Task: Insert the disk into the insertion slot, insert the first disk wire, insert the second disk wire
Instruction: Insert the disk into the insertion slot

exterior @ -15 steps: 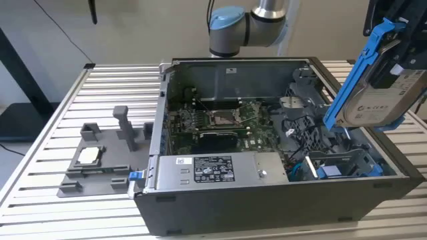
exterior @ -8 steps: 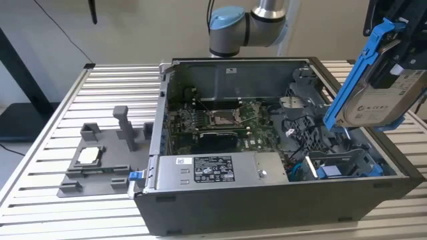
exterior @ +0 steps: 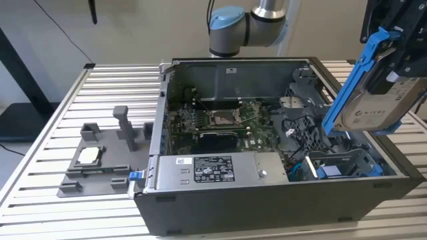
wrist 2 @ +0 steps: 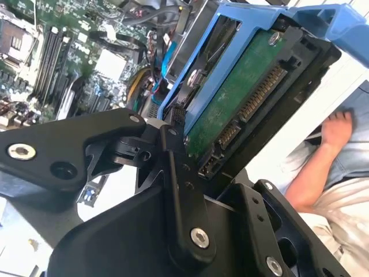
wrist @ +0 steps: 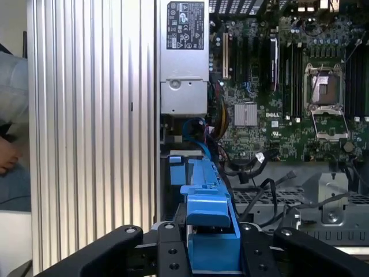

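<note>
Clamping the blue carrier frame from both sides, the fingers (wrist: 168, 254) of the gripper (exterior: 395, 75) are closed on the disk (exterior: 373, 107). It hangs in the air above the corner of the computer case (exterior: 267, 210) at the exterior view's right, touching nothing else. The grip sits at the disk's upper end, which I judge leaves the lower end free to lead into the bay.

In the second wrist view the green circuit-board side of the disk (wrist 2: 242, 98) faces the camera, with its connector sockets along the edge nearest the gripper (wrist 2: 193, 158). Held so, the sockets would probably be reachable for the wires. The long axis stands steeply, tilted rather than plumb. The lower end leans toward the exterior view's left, over the case, and the white label faces outward.

Below, well apart, sits the insertion slot (exterior: 343, 162) with its blue tabs; the disk is not yet in it. Farther in lie the power-supply box (exterior: 213, 170) and the processor socket (exterior: 222, 118). Beyond the case, the slatted worktop (exterior: 113, 90) carries a grey fixture plate (exterior: 100, 165), and a person's hand (wrist 2: 337, 130) rests off to one side.
</note>
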